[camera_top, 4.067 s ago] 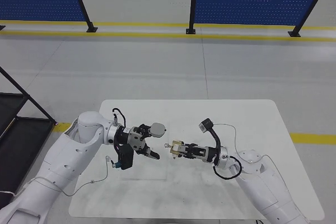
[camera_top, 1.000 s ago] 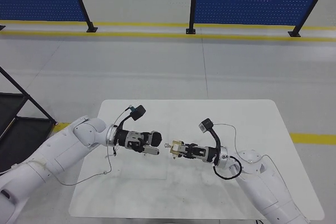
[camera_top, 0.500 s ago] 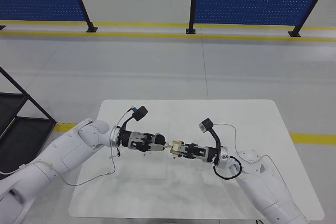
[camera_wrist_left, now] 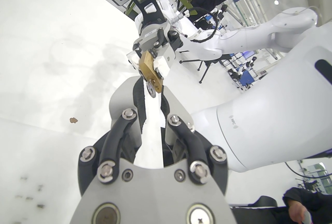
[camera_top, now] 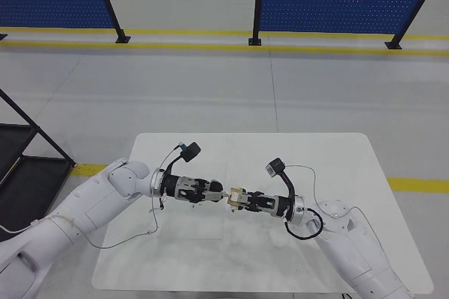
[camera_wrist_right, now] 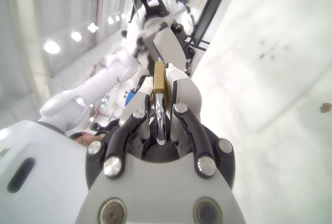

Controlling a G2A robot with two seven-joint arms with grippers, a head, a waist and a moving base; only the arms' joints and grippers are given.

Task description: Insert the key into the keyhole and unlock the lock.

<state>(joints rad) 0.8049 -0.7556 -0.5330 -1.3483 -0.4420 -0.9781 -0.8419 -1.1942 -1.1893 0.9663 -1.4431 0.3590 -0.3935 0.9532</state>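
My right gripper (camera_top: 234, 198) hangs above the middle of the white table (camera_top: 337, 157), shut on the brass padlock (camera_wrist_left: 147, 67). The padlock's silver shackle (camera_wrist_right: 160, 118) points back toward the right palm. A silver key (camera_wrist_left: 151, 87) sticks out of the padlock's keyhole end, toward my left arm. My left gripper (camera_top: 215, 193) faces the padlock end-on. Its fingertips (camera_wrist_left: 138, 87) stand on either side of the key's round head with a narrow gap, so it is open. In the right wrist view the padlock (camera_wrist_right: 158, 77) sits edge-on between the right fingers (camera_wrist_right: 185, 87).
A small brown speck (camera_wrist_left: 73, 120) lies on the table below the grippers. A black rack (camera_top: 15, 161) stands off the table's left side. Blue barriers (camera_top: 329, 15) line the far floor. Bare table surface surrounds both arms.
My left gripper narrowed from wide open and moved right until its fingertips reached the key's head. The right arm and the padlock have kept still.
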